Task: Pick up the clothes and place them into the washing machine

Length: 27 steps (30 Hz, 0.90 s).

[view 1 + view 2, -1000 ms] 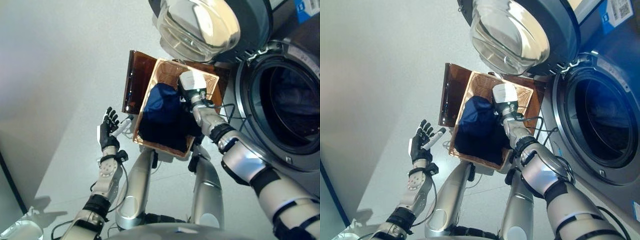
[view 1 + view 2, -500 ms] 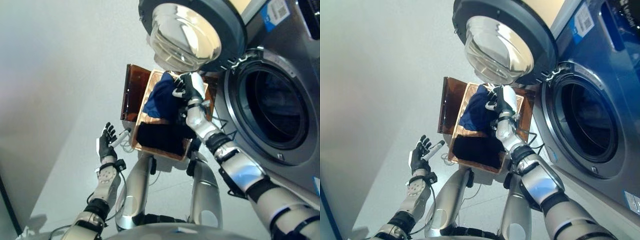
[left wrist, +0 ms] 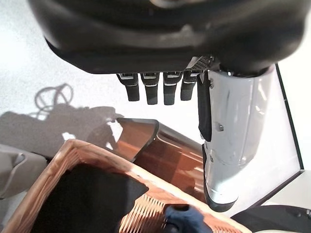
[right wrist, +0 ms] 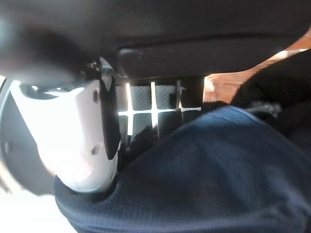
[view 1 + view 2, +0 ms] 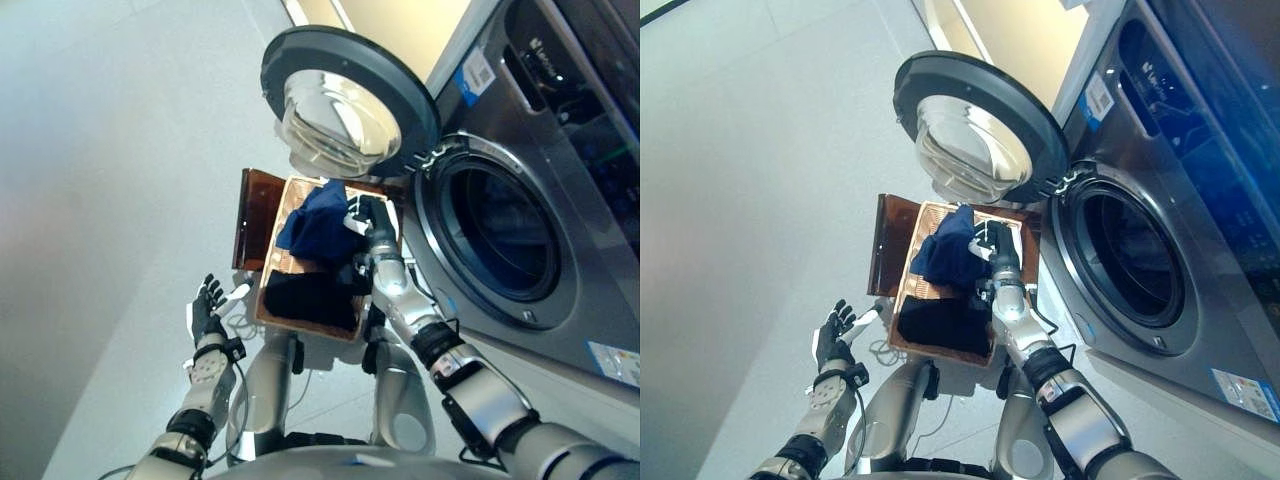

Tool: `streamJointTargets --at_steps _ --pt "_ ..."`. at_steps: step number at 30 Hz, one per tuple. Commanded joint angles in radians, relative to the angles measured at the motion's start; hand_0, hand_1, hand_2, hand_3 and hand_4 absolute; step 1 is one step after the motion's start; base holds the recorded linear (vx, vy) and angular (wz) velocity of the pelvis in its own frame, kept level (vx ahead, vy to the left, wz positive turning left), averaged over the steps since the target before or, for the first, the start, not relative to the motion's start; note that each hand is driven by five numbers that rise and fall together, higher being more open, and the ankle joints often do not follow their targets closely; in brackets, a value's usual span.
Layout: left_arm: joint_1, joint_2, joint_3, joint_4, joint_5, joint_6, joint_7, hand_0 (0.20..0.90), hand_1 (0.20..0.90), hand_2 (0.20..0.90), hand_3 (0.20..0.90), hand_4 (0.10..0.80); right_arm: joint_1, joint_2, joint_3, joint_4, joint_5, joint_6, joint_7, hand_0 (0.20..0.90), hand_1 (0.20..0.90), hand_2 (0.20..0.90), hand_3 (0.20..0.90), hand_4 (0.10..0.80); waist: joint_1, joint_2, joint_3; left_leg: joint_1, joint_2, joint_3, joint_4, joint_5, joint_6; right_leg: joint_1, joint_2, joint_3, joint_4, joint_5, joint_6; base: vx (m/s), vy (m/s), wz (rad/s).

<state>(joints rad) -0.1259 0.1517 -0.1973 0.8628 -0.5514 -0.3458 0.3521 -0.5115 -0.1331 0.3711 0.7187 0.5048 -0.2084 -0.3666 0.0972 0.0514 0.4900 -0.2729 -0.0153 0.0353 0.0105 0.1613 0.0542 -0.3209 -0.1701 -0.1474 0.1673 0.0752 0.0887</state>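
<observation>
A navy blue garment is lifted above the far end of the wicker basket, and my right hand is shut on it; the right wrist view shows the blue cloth pinched under the thumb. A black garment lies in the basket's near end. The washing machine stands at the right with its drum opening dark and its round door swung open above the basket. My left hand hovers open to the left of the basket, holding nothing.
A brown translucent stand is under the basket, showing on its left and right sides. Pale grey floor stretches to the left. The open door's glass bowl hangs close over the basket's far end.
My right hand raised the blue garment out of the basket toward the far end. The camera tilted up, bringing more of the machine into view. The left hand stayed put.
</observation>
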Motion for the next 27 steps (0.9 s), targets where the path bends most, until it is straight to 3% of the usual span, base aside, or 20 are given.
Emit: streamJointTargets --at_steps 1,4,8,14,20,23,27 --pt "0.012 0.002 0.005 0.029 -0.002 -0.037 -0.004 0.900 0.900 0.900 0.900 0.800 0.017 0.065 -0.054 -0.118 0.188 -0.170 0.076 0.200 0.200 0.200 0.200 0.300 -0.004 0.003 -0.117 -0.044 -0.009 0.023 0.045 -0.060 -0.057 0.009 -0.050 0.016 -0.002 -0.023 0.022 0.023 0.009 -0.06" --pt "0.023 -0.005 0.000 0.027 -0.011 -0.036 -0.011 0.900 0.900 0.900 0.900 0.800 0.061 0.114 -0.124 -0.126 0.398 -0.227 0.143 0.200 0.200 0.200 0.200 0.300 -0.014 0.012 -0.128 -0.038 -0.014 0.025 0.046 -0.068 -0.054 0.014 -0.054 0.022 -0.004 -0.026 0.025 0.030 0.019 -0.03" --pt "0.029 -0.017 -0.009 0.038 -0.023 -0.034 -0.025 0.900 0.900 0.900 0.900 0.800 0.096 0.136 -0.176 -0.148 0.535 -0.262 0.181 0.200 0.200 0.200 0.200 0.300 -0.028 0.029 -0.135 -0.032 -0.018 0.032 0.047 -0.074 -0.052 0.014 -0.057 0.030 -0.004 -0.029 0.025 0.015 0.018 -0.03" --pt "0.034 -0.023 -0.001 0.075 -0.028 -0.036 -0.037 0.900 0.900 0.900 0.900 0.800 0.148 0.096 -0.172 -0.244 0.517 -0.259 0.210 0.200 0.200 0.200 0.200 0.300 -0.048 0.024 -0.153 -0.027 -0.018 0.041 0.041 -0.072 -0.051 0.017 -0.056 0.037 -0.010 -0.027 0.027 0.003 -0.001 -0.01" --pt "0.037 -0.016 0.023 0.138 0.007 -0.021 -0.040 0.900 0.900 0.900 0.900 0.800 0.193 0.005 -0.165 -0.364 0.378 -0.235 0.206 0.200 0.200 0.200 0.200 0.300 -0.067 -0.004 -0.192 -0.008 -0.013 0.044 0.027 -0.072 -0.052 0.034 -0.055 0.035 -0.017 -0.027 0.032 0.038 -0.017 -0.05" --pt "0.024 0.002 0.022 0.220 0.098 0.009 -0.044 0.900 0.900 0.900 0.900 0.800 0.189 -0.092 -0.166 -0.400 0.151 -0.184 0.157 0.200 0.200 0.200 0.200 0.300 -0.077 -0.033 -0.232 0.021 -0.009 0.045 0.005 -0.070 -0.054 0.065 -0.050 0.033 -0.039 -0.021 0.038 0.065 -0.029 -0.03" --pt "0.011 0.014 0.009 0.250 0.151 0.030 -0.054 0.900 0.900 0.900 0.900 0.800 0.154 -0.160 -0.175 -0.389 -0.014 -0.144 0.113 0.200 0.200 0.200 0.200 0.300 -0.084 -0.047 -0.264 0.048 -0.009 0.045 -0.021 -0.067 -0.055 0.093 -0.045 0.027 -0.060 -0.015 0.043 0.058 -0.014 -0.02"
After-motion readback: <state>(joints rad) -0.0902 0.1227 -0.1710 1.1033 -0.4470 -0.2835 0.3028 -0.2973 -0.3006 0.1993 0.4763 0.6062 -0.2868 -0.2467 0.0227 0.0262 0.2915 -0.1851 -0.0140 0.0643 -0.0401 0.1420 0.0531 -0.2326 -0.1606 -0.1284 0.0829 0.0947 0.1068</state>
